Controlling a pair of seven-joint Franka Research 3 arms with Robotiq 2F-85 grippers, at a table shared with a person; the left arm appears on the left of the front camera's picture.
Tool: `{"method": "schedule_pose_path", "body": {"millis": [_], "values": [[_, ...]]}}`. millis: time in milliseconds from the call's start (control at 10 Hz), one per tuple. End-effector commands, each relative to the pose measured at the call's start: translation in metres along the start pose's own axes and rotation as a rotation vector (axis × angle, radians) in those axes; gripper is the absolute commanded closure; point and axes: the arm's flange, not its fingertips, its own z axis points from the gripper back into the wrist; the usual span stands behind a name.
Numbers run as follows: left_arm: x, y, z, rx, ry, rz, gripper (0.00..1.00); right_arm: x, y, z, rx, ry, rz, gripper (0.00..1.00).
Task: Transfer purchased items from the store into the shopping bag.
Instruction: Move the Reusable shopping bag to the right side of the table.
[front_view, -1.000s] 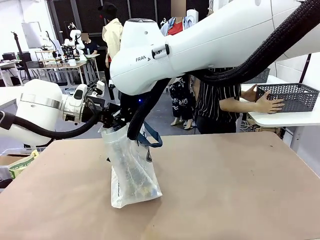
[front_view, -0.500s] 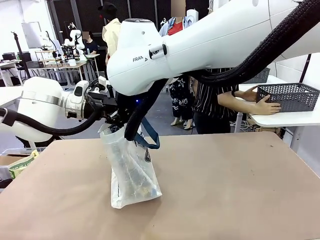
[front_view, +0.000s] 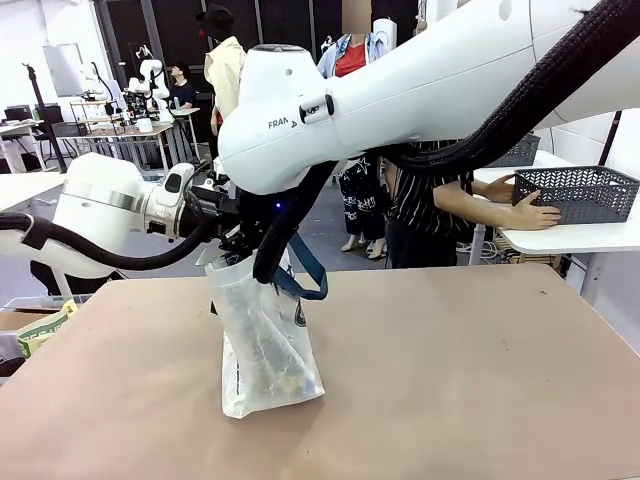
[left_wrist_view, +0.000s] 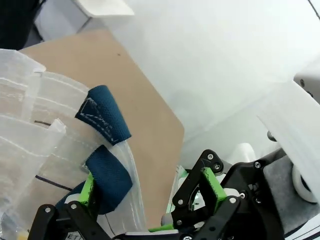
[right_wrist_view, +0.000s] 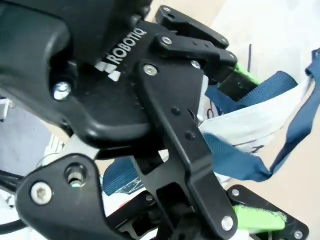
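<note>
The shopping bag (front_view: 262, 345), translucent with navy handles (front_view: 303, 275), stands on the brown table (front_view: 470, 370). Small packaged items (front_view: 290, 380) show dimly through its lower part. My left gripper (left_wrist_view: 150, 185) is open at the bag's mouth, and a navy handle (left_wrist_view: 107, 182) lies against one green pad (left_wrist_view: 87, 189) with no grip on it. My right gripper (front_view: 268, 262) hangs under its big white arm at the bag's top, shut on the other navy handle (right_wrist_view: 235, 167). The store, a dark lattice basket (front_view: 580, 192), sits on a white side table far right with a person's hands on it.
A white side table (front_view: 570, 238) stands beyond the right end of the brown table. The person (front_view: 430, 215) stands behind the far edge. Printed packaging (front_view: 40, 330) lies off the table's left edge. The right arm's bulk hangs over the table's middle.
My left gripper has opened and let go of the bag's handle, and that arm has shifted slightly right and up. The bag stays upright and its top has moved a little.
</note>
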Motion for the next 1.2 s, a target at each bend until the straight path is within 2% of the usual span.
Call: {"method": "schedule_pose_path", "body": {"millis": [0,200,300,700,800,1100], "values": [[0.0094,0.0013,-0.0247,0.135,0.074,0.043,0.00,0.0048,0.0157,0.0062,-0.006,-0.029,0.035,1.00],[0.0088,0.0001,-0.0296,0.197,0.109,0.062,0.00,0.0053,0.0155,0.0052,-0.002,-0.032,0.037,1.00],[0.0089,0.0014,-0.0294,0.197,0.116,0.065,0.11,0.0059,0.0156,0.0046,0.001,-0.034,0.040,1.00],[0.0091,0.0026,-0.0294,0.190,0.124,0.076,0.90,0.0034,0.0166,0.0066,-0.001,-0.038,0.040,1.00],[0.0090,0.0030,-0.0291,0.190,0.128,0.077,1.00,0.0037,0.0167,0.0063,-0.002,-0.036,0.040,1.00],[0.0084,0.0026,-0.0287,0.189,0.141,0.076,1.00,0.0036,0.0178,0.0053,-0.002,-0.036,0.040,1.00]]}}
